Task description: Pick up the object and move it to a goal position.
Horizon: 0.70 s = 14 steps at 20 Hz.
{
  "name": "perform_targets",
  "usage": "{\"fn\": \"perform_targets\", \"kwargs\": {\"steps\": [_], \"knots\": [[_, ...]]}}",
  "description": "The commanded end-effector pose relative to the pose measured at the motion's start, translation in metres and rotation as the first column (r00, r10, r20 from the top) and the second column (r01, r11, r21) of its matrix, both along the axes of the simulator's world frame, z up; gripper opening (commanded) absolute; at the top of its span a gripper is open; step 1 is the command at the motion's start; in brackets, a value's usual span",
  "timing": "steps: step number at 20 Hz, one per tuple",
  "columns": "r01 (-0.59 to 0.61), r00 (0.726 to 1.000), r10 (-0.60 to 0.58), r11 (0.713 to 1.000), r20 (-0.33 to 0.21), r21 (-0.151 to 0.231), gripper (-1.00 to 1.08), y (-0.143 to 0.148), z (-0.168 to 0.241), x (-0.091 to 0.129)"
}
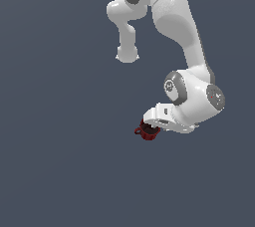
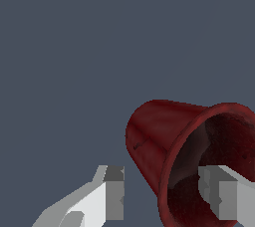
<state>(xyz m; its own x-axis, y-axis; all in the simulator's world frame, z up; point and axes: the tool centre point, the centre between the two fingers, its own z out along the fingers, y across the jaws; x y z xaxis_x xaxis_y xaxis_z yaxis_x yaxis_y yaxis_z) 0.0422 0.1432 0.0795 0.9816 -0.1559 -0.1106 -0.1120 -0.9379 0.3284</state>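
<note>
The object is a small dark red mug (image 1: 147, 132) with a dark inside, sitting just under the white hand in the exterior view, its little handle sticking out toward that view's left. In the wrist view the mug (image 2: 154, 131) appears tilted, its mouth turned toward the camera. My gripper (image 2: 162, 196) straddles the mug's rim. One fingertip (image 2: 219, 196) is inside the mug and the other fingertip (image 2: 114, 191) is outside, with a visible gap to the wall. The jaws stand open. In the exterior view the gripper (image 1: 151, 124) is mostly hidden by the hand.
A plain dark grey-blue surface fills both views. The white arm (image 1: 174, 27) reaches down from the top of the exterior view.
</note>
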Motion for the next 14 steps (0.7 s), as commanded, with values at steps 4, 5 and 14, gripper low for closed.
{"fn": "perform_targets", "kwargs": {"steps": [4,5,14], "knots": [[0.000,1.000,0.000,1.000,0.001,0.000,-1.00,-0.0009,-0.0031,-0.0005],[0.000,1.000,0.000,1.000,0.001,0.000,-1.00,-0.0009,-0.0031,-0.0005],[0.000,1.000,0.000,1.000,0.002,0.000,-1.00,-0.0011,-0.0022,-0.0006]]}}
